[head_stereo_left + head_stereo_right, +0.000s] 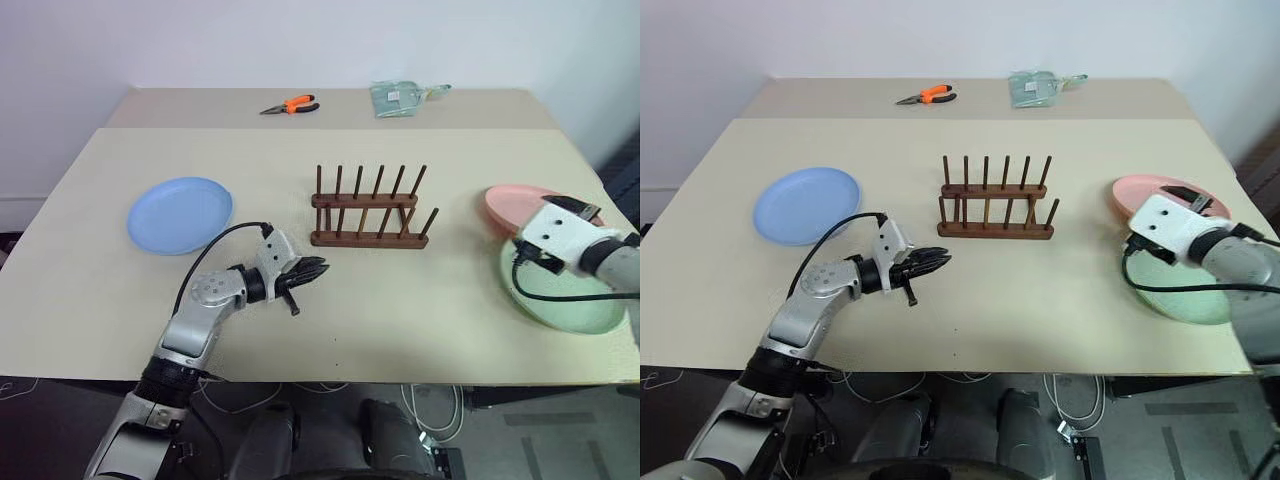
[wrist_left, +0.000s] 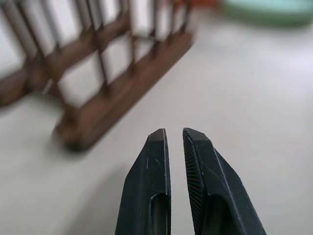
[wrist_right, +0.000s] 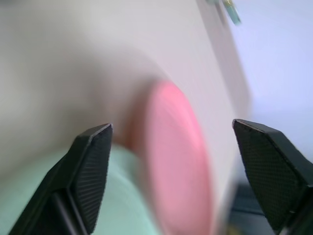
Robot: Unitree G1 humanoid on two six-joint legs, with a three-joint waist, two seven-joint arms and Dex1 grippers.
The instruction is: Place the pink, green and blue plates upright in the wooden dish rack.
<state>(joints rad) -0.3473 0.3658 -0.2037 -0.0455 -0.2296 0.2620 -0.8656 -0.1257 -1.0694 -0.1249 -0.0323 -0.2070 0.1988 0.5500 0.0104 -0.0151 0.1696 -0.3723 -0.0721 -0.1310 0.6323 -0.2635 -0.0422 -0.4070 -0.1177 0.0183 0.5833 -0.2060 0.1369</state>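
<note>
Rack: the wooden dish rack (image 1: 368,208) stands mid-table (image 1: 90,290), empty.
Plates: blue plate (image 1: 179,214) near the left edge; pink plate (image 1: 1145,192) and green plate (image 1: 1185,298) by the right edge.
My left gripper (image 1: 312,274): closed on nothing, before the rack.
My right gripper (image 3: 171,171): jaws wide apart over the pink plate.

The two head views look forward and down from above over the table (image 1: 400,330), sharing the wooden dish rack (image 1: 370,212) at centre. The left wrist view looks low along its fingers (image 2: 151,186), close to the rack. The right wrist view faces the pink plate (image 3: 178,156) and green plate (image 3: 122,205) from close by.
</note>
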